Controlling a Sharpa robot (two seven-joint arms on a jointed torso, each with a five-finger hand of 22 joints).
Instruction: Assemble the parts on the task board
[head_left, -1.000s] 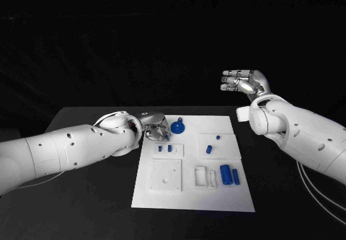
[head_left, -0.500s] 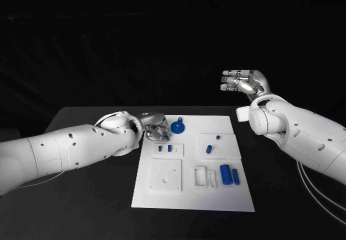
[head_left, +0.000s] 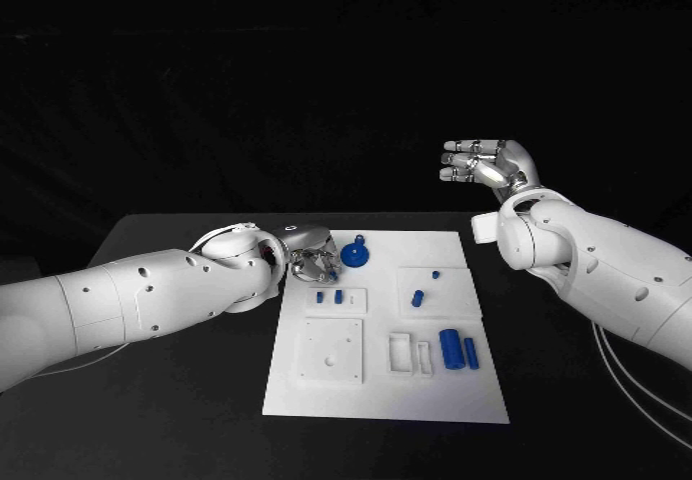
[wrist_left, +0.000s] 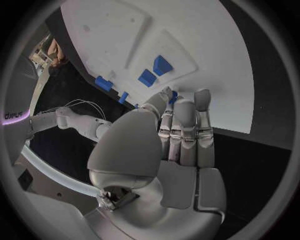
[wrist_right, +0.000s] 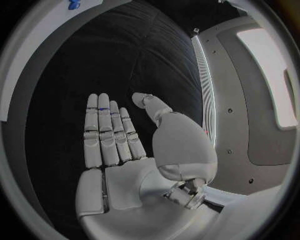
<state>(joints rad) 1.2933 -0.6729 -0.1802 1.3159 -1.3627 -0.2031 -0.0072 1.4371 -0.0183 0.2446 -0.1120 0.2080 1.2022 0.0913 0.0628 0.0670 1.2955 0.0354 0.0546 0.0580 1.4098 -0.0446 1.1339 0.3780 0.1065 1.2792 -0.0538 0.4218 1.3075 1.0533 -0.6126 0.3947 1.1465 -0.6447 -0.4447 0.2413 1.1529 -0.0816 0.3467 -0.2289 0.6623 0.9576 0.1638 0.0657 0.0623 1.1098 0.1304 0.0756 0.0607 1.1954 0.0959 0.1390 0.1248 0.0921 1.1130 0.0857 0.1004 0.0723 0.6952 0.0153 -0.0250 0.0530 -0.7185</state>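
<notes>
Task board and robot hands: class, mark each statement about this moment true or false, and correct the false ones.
1. The right robot hand is raised above the table, holding nothing. True.
2. The left robot hand is at the task board's near edge. False: it is at the far left corner, beside the round blue part.
3. Two long blue parts lie side by side on the board's right. True.
4. The board is black. False: it is white; the table is black.

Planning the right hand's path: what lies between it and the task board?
Head view: nothing; the right hand hangs raised beyond the task board, empty.
</notes>
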